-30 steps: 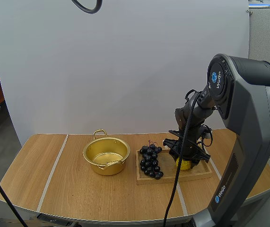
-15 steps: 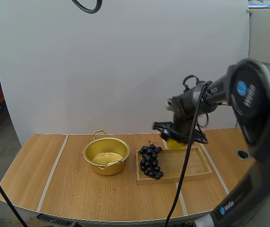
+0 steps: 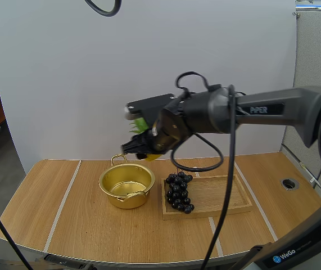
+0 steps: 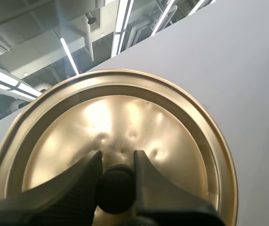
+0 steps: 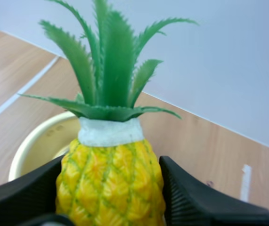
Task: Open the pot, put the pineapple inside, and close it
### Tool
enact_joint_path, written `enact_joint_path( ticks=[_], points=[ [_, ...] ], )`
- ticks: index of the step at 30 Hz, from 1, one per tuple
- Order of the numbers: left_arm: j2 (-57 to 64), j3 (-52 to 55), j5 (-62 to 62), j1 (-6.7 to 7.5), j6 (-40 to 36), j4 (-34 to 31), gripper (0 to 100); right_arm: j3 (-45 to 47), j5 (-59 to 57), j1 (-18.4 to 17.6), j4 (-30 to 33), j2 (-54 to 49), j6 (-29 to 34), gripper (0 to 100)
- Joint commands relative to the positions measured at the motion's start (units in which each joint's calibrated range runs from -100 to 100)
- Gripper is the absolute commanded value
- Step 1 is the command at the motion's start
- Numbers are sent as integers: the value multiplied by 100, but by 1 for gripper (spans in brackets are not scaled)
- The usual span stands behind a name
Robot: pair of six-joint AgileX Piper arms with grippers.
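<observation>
Right wrist view: a yellow plastic pineapple with a green leafy crown (image 5: 110,193) is seen pinched by its body between the two black fingers of the right gripper (image 5: 111,165). The crown is left free and points up, away from the round gold metal pot (image 5: 33,141) below it. The body was probably chosen for the grip because it is firmer and broader than the leaves.

From the high view, the pineapple is placed in the air just above the far edge of the open pot, near its rear handle, and is not yet inside. It is judged that the fruit is held high so that the rim can be cleared before it is lowered.

In the left wrist view, the round gold lid (image 4: 139,122) is held by its black knob (image 4: 116,190), on which the left gripper (image 4: 117,160) is clamped. The lid is kept away from the pot, presumably so that the mouth is left free and the lid is ready for closing.

A bunch of dark grapes (image 3: 180,192) is left on the flat wooden tray (image 3: 222,198) beside the pot, on the wooden table (image 3: 64,214).
</observation>
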State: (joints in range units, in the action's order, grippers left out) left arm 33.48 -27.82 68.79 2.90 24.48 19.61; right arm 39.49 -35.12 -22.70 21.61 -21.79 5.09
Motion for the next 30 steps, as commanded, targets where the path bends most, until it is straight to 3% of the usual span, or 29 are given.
enact_joint_path(
  ticks=[1,16,30],
  points=[
    [20,-36,-191,16,-45,-53,0,-267,-165,-125,55,278,-139,0],
    [20,-36,-191,16,-45,-53,0,-452,-174,-141,268,1799,-182,0],
    [20,-36,-191,16,-45,-53,0,-452,-176,-149,257,2313,-314,0]
  ],
)
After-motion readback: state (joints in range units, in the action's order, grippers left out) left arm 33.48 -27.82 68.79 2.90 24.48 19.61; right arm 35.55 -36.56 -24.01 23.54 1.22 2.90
